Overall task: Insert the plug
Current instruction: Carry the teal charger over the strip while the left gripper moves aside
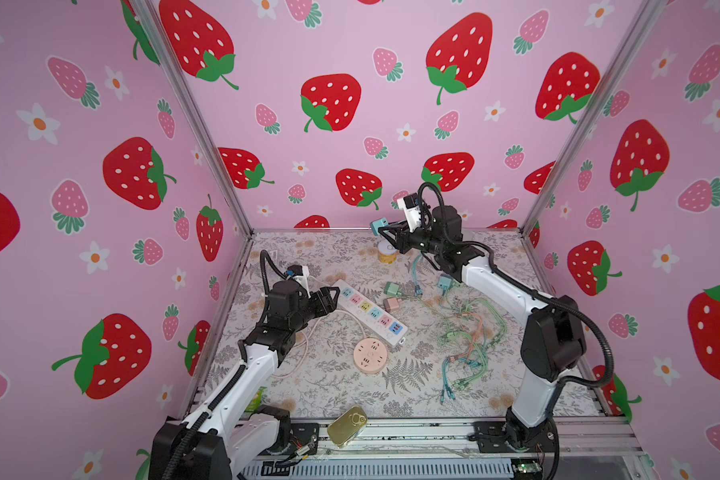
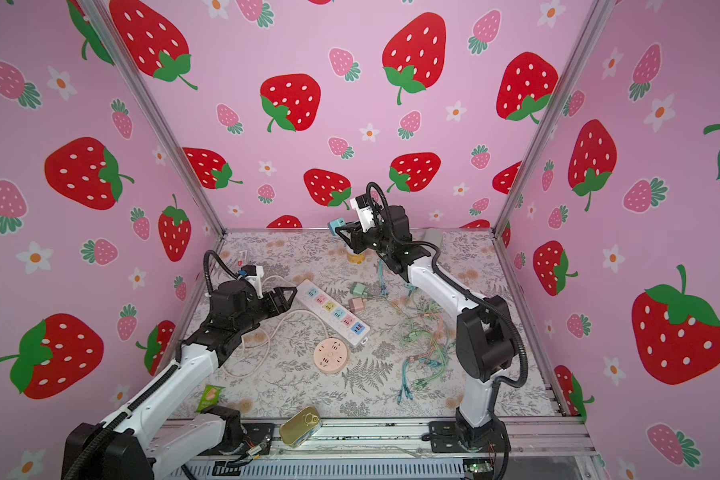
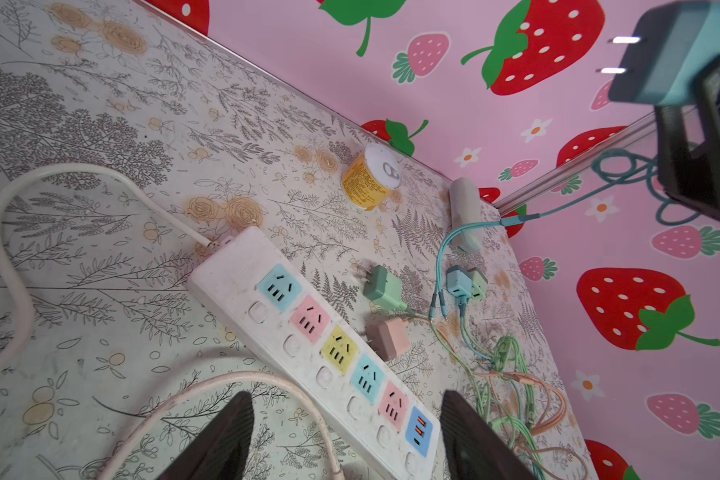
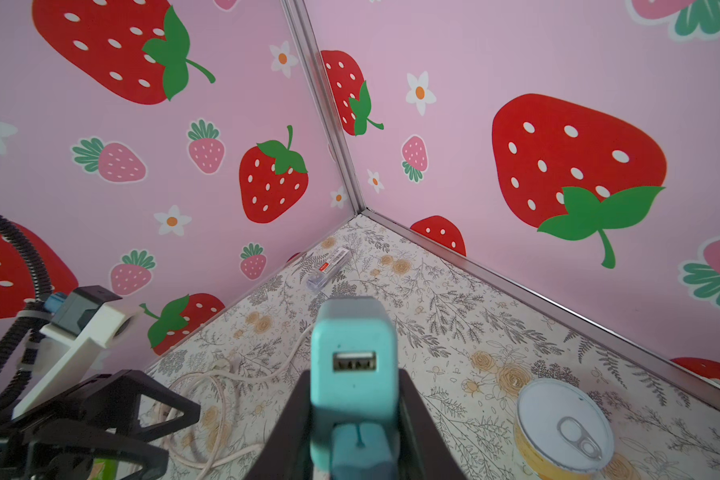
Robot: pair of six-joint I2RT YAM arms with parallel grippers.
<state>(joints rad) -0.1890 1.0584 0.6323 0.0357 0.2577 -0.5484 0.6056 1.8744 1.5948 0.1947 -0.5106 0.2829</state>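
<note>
Two prongs point(image 3: 625, 40) could skid the unpinned power strip point(image 1: 368, 311): right jaws clench the blue plug point(image 1: 378, 226), left jaws hang released.

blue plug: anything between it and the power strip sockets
Nothing visible. The plug is held up in the air, and the strip has every socket empty. The open left gripper sits by the strip's end, not over a socket.

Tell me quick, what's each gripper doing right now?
Left gripper: open, holding nothing, by the white power strip.
Right gripper: shut on the blue USB charger plug, held up in the air.
</note>
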